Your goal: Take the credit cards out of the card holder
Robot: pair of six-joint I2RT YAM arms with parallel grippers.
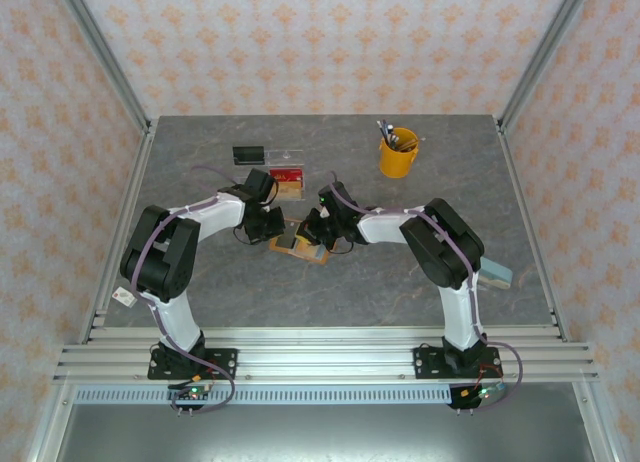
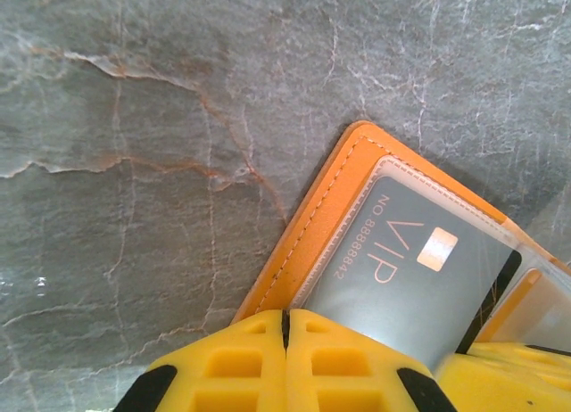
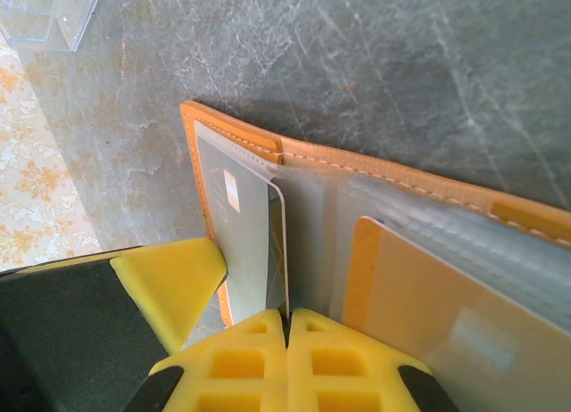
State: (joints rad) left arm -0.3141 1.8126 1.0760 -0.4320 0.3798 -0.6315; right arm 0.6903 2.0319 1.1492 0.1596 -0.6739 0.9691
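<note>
The orange-tan card holder (image 1: 316, 256) lies open on the grey table between both arms. In the left wrist view its stitched cover (image 2: 330, 207) runs down into my left gripper (image 2: 287, 321), which is shut on that edge. A grey VIP credit card (image 2: 410, 269) sits in a clear pocket beside it. My right gripper (image 3: 287, 318) is shut on the lower edge of this grey card (image 3: 250, 243). A tan card with an orange stripe (image 3: 428, 314) stands partly out of the neighbouring pocket. The two grippers (image 1: 278, 232) (image 1: 315, 234) meet over the holder.
A clear acrylic tray (image 1: 285, 177) holding a red card stands behind the holder, with a black card (image 1: 249, 154) further back. A yellow cup of pens (image 1: 398, 152) is at the back right. A grey-blue block (image 1: 495, 274) lies by the right arm.
</note>
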